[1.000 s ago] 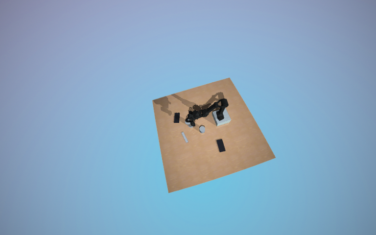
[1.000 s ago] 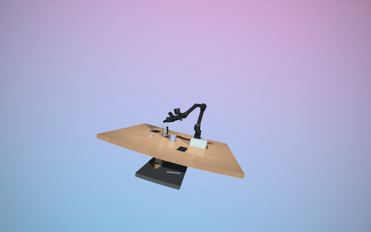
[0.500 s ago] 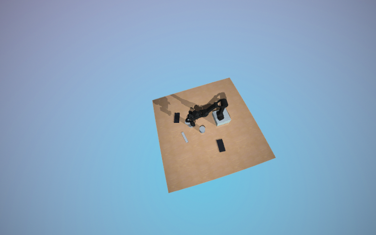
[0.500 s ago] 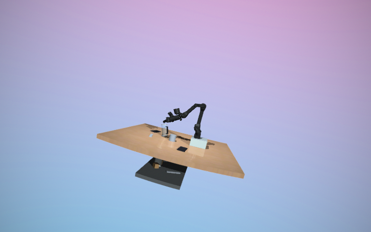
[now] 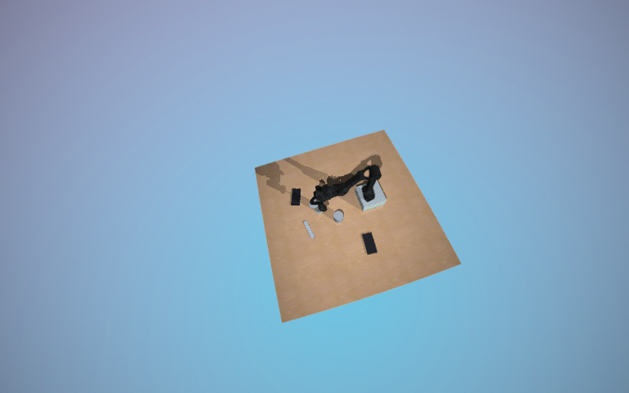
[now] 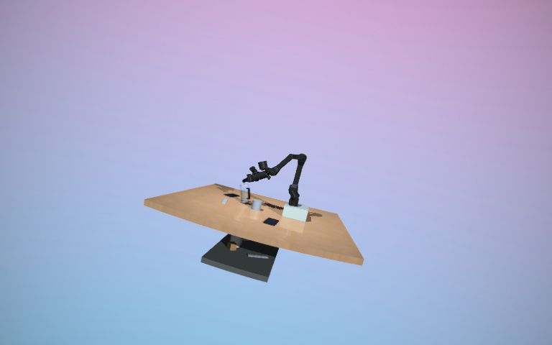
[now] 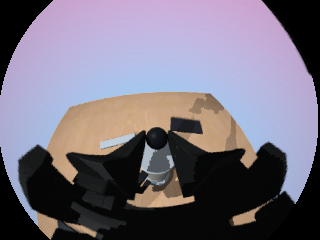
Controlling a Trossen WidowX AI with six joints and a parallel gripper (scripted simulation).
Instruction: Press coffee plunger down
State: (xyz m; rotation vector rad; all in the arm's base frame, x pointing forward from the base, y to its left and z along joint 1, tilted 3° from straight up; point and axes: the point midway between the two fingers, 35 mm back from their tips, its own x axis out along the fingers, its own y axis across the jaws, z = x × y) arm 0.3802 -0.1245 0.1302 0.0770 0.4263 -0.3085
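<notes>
The coffee press [image 6: 244,195] [image 7: 158,164] stands upright on the table, a clear glass body with a dark handle on its side. Its plunger knob [image 7: 157,138] is a black ball above the lid. My gripper [image 6: 244,181] [image 7: 156,133] is shut on the plunger knob, one fingertip on each side of it. In the exterior view the fingertips are a little above the lid. In the top view the arm covers most of the press [image 5: 319,210]. How far the plunger stands inside the glass is too small to tell.
A grey cup [image 5: 338,215] [image 6: 256,204] stands beside the press, towards the arm's base [image 5: 372,202] [image 6: 295,212]. A white bar [image 5: 309,229] [image 6: 224,201] [image 7: 117,141] and a dark block [image 5: 296,196] [image 6: 231,195] [image 7: 186,125] lie near the press. Another dark block [image 5: 369,243] [image 6: 270,221] lies farther off.
</notes>
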